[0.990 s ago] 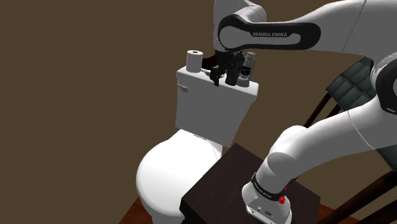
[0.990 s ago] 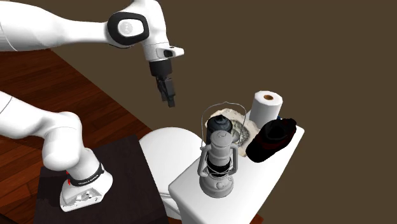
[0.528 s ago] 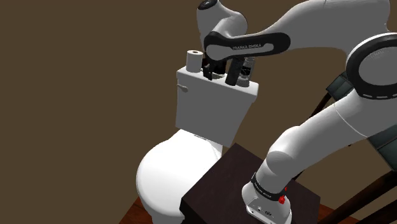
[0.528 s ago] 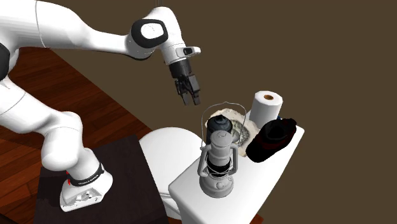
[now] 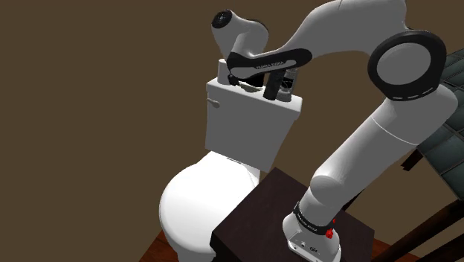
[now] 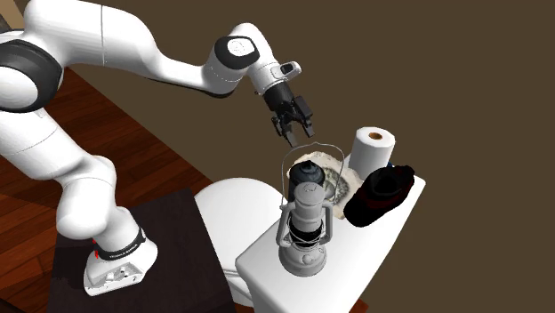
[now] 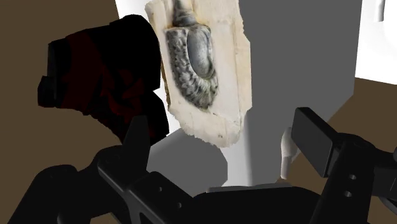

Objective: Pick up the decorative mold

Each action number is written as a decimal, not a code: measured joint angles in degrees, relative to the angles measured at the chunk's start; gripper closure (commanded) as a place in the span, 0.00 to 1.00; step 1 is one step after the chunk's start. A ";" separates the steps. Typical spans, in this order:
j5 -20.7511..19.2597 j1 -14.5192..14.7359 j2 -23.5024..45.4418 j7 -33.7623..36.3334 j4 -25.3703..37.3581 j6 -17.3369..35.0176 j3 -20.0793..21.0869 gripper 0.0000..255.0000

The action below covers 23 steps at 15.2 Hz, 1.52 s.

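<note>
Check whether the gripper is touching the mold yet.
Apart. In the wrist view the gripper is open and the mold sits ahead of it, clear of both fingers.

The single piece of writing that can be made out is in the shoulder view, on the black curved band along the forearm link of the white robot arm. It is a line of small white capitals that reads as FRANKA EMIKA (it slants with the link, and the letters are only just legible). The black ring at the foot of the arm, just above its white base on the dark brown stand, carries a thin row of white characters too small to read. In the second exterior view that ring shows the row again, equally unreadable.
</note>
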 measured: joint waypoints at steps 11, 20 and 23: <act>-2.72 -0.32 1.72 4.10 -3.19 3.36 -0.02 1.00; -2.42 -0.33 1.49 3.37 -2.61 2.93 -0.07 1.00; -1.69 -0.23 0.97 1.87 -1.35 1.75 -0.04 1.00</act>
